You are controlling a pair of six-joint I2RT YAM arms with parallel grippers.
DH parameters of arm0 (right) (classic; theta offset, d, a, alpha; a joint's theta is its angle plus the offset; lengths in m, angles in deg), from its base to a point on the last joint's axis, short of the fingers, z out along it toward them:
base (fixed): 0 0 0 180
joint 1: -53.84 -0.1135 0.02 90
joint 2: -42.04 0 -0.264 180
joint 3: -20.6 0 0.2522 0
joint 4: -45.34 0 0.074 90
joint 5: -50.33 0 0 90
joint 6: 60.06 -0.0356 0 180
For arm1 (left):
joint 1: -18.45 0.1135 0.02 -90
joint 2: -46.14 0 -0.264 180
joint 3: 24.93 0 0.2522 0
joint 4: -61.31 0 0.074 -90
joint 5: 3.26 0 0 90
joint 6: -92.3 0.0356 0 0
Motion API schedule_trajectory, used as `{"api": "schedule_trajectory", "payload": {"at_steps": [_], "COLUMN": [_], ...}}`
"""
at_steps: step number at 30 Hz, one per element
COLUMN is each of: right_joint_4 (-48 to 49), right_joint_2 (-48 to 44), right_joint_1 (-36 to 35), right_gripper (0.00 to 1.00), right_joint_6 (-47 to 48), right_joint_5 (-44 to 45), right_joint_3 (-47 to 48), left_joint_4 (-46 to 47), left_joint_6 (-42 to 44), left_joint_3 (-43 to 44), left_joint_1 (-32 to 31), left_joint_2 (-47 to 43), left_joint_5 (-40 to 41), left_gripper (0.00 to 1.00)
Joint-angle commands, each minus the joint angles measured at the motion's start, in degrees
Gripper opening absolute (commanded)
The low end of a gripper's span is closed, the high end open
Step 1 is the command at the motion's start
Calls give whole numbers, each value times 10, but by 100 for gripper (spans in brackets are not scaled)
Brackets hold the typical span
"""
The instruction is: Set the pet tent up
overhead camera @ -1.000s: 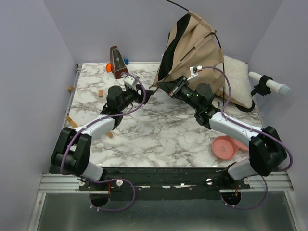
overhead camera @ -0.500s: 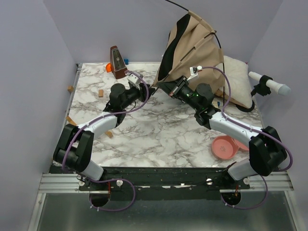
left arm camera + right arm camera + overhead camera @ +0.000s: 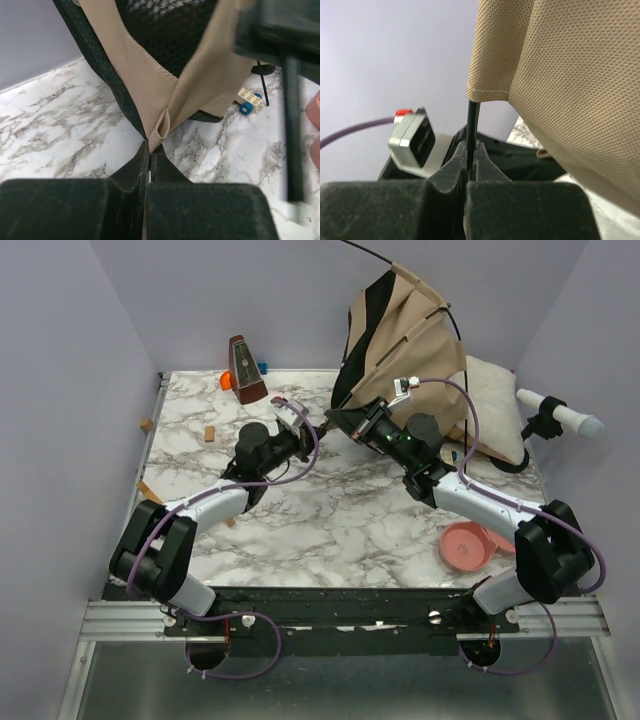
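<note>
The pet tent point(image 3: 400, 335) stands half collapsed at the back right, tan fabric with black lining and thin black poles. My left gripper point(image 3: 312, 430) is at its lower left corner. In the left wrist view that gripper point(image 3: 151, 146) is shut on a pinched tan corner of the tent point(image 3: 150, 80). My right gripper point(image 3: 338, 419) is right beside it, at the same corner. In the right wrist view it point(image 3: 471, 146) is shut on a thin black pole point(image 3: 473, 117) that runs up into a tan fabric sleeve point(image 3: 560, 75).
A white pillow point(image 3: 497, 408) lies behind the tent at the right. A brown metronome point(image 3: 244, 370) stands at the back left, with small wooden blocks point(image 3: 210, 434) near it. A pink dish point(image 3: 467, 546) sits at the front right. A white telescope-like tube on a black stand is at the back right.
My left gripper has moved right to the tent's lower corner and shut on the fabric. The right arm has stayed put with the pole.
</note>
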Motion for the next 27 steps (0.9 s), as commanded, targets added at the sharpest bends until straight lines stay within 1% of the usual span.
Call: {"api": "schedule_trajectory", "payload": {"at_steps": [1,5,9,10,12,19,27], "right_joint_4": [21,24,10,8,6,2,9], "right_joint_2": [20,20,12,8,0,-15,-20], "right_joint_1": [16,16,15,16,15,16,16], "right_gripper": [0,0,0,0,0,0,0], "right_joint_6": [62,93,132,138,148,154,137], "right_joint_5": [71,85,99,116,126,138,143], "right_joint_3": [-5,-11,-21,-26,-34,-42,-31], "left_joint_4": [47,56,68,71,61,64,54], "left_joint_6": [16,6,-32,-38,-45,-57,-59], "left_joint_3": [-62,-97,-123,-129,-130,-140,-152], "left_joint_1": [-38,-62,-62,-62,-62,-62,-62], "left_joint_2": [-48,-69,-81,-82,-78,-71,-72], "left_joint_5": [47,90,102,103,104,105,114], "left_gripper": [0,0,0,0,0,0,0]}}
